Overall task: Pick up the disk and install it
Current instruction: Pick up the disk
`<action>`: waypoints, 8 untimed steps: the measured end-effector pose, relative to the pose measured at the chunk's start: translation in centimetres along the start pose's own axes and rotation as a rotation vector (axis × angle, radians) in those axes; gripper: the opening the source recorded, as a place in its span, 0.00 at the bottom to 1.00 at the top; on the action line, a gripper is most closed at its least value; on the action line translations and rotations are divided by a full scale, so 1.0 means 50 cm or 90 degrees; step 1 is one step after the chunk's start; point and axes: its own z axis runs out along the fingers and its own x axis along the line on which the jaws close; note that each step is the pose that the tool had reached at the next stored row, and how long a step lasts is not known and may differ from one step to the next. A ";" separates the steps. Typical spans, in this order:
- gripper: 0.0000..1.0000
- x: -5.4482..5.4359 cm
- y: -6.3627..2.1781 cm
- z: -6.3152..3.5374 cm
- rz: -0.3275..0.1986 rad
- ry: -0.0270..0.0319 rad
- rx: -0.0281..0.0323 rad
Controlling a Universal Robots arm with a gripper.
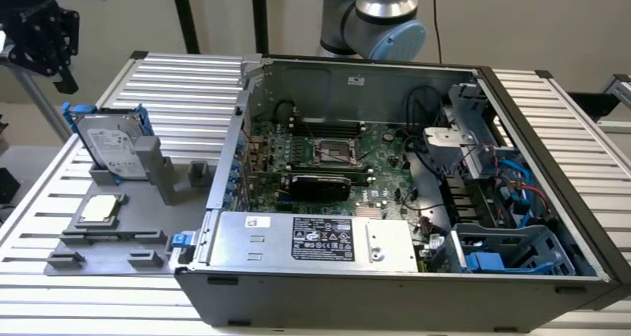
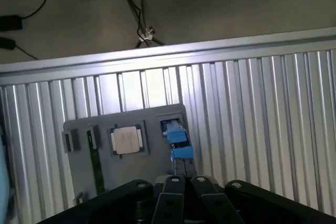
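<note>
Even indoor light, bright glare on ribbed table point(image 2: 131, 90)

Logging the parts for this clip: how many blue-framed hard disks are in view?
1. The disk stands on edge in the grey fixture, on the exterior view's left of the open computer case. More could be hidden in the case's drive bays.

Disk point(image 1: 111, 145): silver-grey w/ white printed label, bright blue carrier, left of frame. Tray point(image 1: 148, 225) mid-grey. Table point(image 1: 188, 77) ribbed silver slats. PC case point(image 1: 394, 295) dark grey, mobo point(image 1: 385, 155) green. Gripper point(image 2: 186, 182) blk
</note>
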 end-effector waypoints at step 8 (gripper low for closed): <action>0.00 0.000 0.000 0.002 -0.089 0.0040 0.0005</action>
